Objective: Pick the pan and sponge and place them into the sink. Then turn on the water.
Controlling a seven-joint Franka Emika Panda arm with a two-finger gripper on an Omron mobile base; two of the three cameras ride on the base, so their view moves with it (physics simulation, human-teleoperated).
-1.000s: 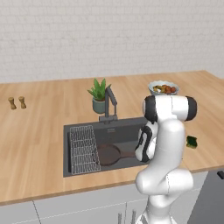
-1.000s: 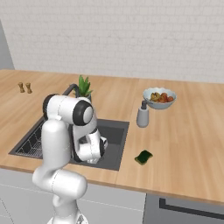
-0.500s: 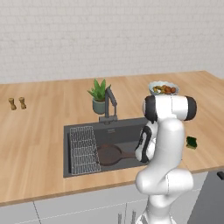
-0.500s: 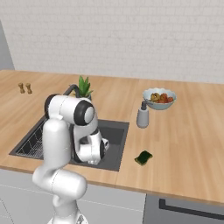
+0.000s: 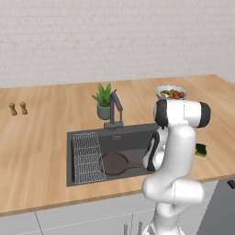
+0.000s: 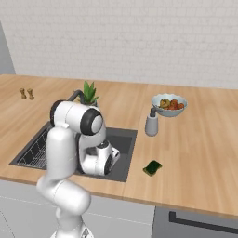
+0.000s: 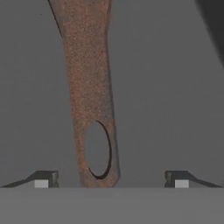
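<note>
We see the pan (image 5: 114, 163) lying flat on the floor of the sink (image 5: 133, 135), just right of the wire rack (image 5: 87, 157), its long handle (image 7: 89, 105) pointing toward the arm. In the hand view the gripper (image 7: 111, 179) has its two fingertips (image 7: 43, 179) spread wide, one on each side of the handle's end with the hanging hole; there is clear grey basin floor between each tip and the handle, so the jaws are apart and clamp nothing. The arm's wrist is bent down into the right part of the basin in both base views. The sponge (image 6: 152, 167) sits on the wooden counter (image 6: 200, 139), right of the sink and well apart from the pan, near the counter's front edge; from the left base view we catch it as a green block (image 5: 200, 149) behind the arm's elbow. The faucet (image 5: 115, 110) stands at the back rim of the sink, no stream coming from it that we can make out. A potted plant (image 5: 103, 101) is just beside the faucet. Further right on the counter are a soap dispenser (image 6: 151, 123) and a bowl of fruit (image 6: 169, 104), close together. Two small shakers (image 5: 18, 109) stand far left on the counter.
</note>
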